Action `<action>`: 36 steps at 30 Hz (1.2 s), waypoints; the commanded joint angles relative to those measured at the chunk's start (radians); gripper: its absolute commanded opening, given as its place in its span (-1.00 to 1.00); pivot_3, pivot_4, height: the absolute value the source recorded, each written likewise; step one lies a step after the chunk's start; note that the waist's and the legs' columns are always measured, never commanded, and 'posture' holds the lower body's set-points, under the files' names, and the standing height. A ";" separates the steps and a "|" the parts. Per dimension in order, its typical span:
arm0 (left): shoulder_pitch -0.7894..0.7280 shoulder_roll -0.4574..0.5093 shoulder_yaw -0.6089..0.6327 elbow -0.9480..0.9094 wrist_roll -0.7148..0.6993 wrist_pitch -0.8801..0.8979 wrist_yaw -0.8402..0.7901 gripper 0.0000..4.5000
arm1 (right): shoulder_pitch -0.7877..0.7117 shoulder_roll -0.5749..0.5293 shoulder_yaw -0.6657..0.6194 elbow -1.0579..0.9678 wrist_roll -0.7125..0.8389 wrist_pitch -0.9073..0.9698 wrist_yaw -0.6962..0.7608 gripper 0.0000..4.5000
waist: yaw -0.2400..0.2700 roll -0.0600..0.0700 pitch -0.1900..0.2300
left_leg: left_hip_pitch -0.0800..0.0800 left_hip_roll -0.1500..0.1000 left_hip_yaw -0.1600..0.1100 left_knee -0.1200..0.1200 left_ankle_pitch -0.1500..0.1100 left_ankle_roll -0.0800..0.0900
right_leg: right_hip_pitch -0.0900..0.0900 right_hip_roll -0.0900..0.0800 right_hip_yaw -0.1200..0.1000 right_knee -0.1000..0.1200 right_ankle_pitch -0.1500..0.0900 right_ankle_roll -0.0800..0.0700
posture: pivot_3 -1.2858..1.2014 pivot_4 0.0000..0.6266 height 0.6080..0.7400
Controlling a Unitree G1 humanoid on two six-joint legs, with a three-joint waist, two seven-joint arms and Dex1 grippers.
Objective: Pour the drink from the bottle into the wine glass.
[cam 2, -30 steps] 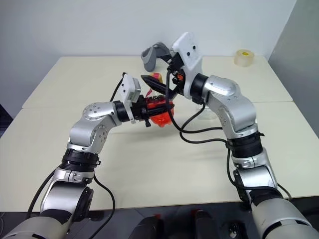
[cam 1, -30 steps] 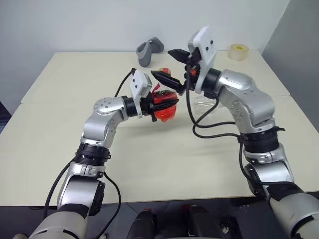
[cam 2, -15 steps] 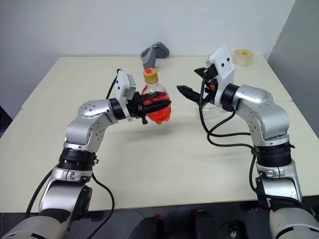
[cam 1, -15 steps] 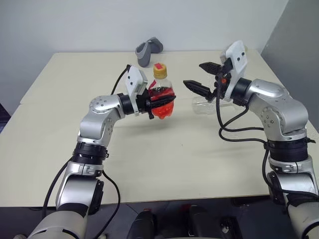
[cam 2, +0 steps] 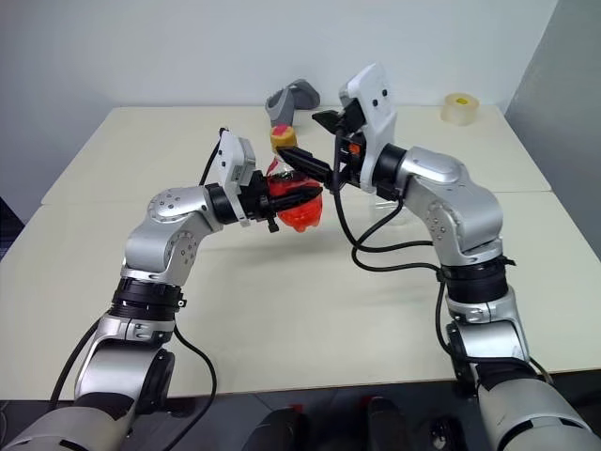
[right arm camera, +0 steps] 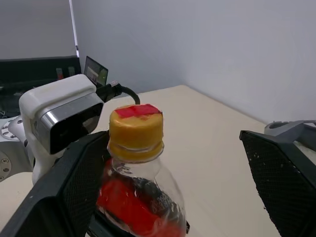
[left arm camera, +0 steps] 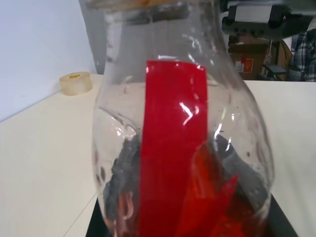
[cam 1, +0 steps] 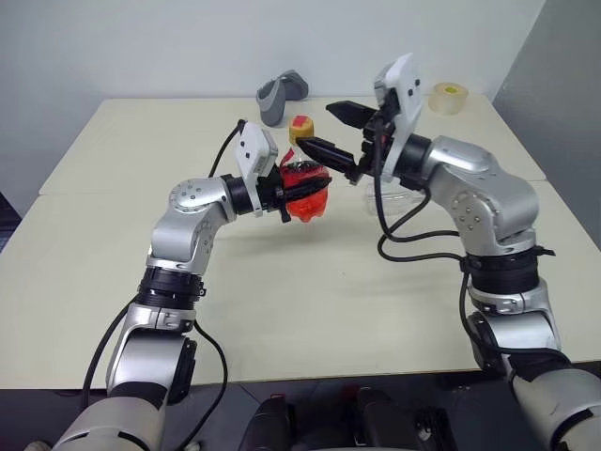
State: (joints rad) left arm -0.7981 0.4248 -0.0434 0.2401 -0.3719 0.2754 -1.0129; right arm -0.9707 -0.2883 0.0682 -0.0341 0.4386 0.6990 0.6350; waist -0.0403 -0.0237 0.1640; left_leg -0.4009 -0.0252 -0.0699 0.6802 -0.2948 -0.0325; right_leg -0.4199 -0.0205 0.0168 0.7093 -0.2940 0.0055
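We see the left gripper (cam 1: pixel 299 191) reaching level over mid-bench, clamped around the bottle (cam 1: pixel 304 183), upright with red drink (right arm camera: pixel 129 203) low inside. The right gripper (cam 1: pixel 331 131) spreads wide either side of its yellow cap (right arm camera: pixel 135 128). A tape roll (cam 1: pixel 448 97) and grey object (cam 1: pixel 279 94) sit along the bench's (cam 1: pixel 282 310) far edge.

No readable text, brand, number or sign anywhere. Plain red label strip on the bottle (left arm camera: pixel 173 148), blank. Red patch on its yellow cap (right arm camera: pixel 136 129), blank too. Cardboard boxes (left arm camera: pixel 247 61) at about one o'clock behind the desk: marks too blurred to read.
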 commanded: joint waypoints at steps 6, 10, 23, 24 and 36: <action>-0.040 -0.005 0.022 -0.009 -0.002 -0.036 0.001 -0.49 | -0.082 0.022 -0.005 0.056 -0.033 -0.067 0.005 1.00 | 0.000 0.000 0.000 | 0.000 0.000 0.000 0.000 0.000 0.000 | 0.000 0.000 0.000 0.000 0.000 0.000 | 0.03 -0.52 1.00; -0.042 -0.007 0.021 0.002 -0.001 -0.044 -0.001 -0.49 | -0.119 0.036 -0.009 0.092 -0.036 -0.083 0.006 1.00 | -0.001 0.000 0.000 | 0.000 0.000 0.000 0.000 0.000 0.000 | 0.000 0.000 0.000 0.000 0.000 0.000 | 0.03 -0.52 1.00; -0.052 -0.014 0.018 0.019 0.000 -0.057 -0.006 -0.50 | -0.175 0.077 -0.002 0.188 -0.088 -0.144 -0.001 1.00 | -0.002 0.000 0.000 | 0.000 0.000 0.000 0.000 0.000 0.000 | -0.001 0.000 0.000 0.001 0.000 0.000 | 0.03 -0.52 1.00; -0.052 -0.014 0.018 0.020 0.001 -0.057 -0.006 -0.50 | -0.174 0.072 -0.002 0.194 -0.094 -0.149 0.002 1.00 | -0.002 0.000 0.000 | 0.000 0.000 0.000 0.000 0.000 0.000 | -0.001 0.000 0.000 0.001 0.000 0.000 | 0.03 -0.52 1.00; -0.049 -0.008 0.029 0.021 0.009 -0.053 -0.002 -0.50 | -0.058 -0.141 -0.061 0.142 -0.112 -0.107 0.052 1.00 | 0.000 0.000 0.000 | 0.000 0.000 0.000 0.000 0.000 0.000 | 0.000 0.000 0.000 0.000 0.000 0.000 | 0.03 -0.52 1.00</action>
State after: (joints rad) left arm -0.8238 0.4035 -0.0542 0.3098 -0.3371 0.2572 -0.9934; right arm -1.0462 -0.3629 0.1006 0.0895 0.3576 0.5697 0.7293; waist -0.0408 -0.0237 0.1640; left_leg -0.4010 -0.0254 -0.0697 0.6802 -0.2948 -0.0325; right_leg -0.4202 -0.0206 0.0168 0.7094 -0.2940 0.0055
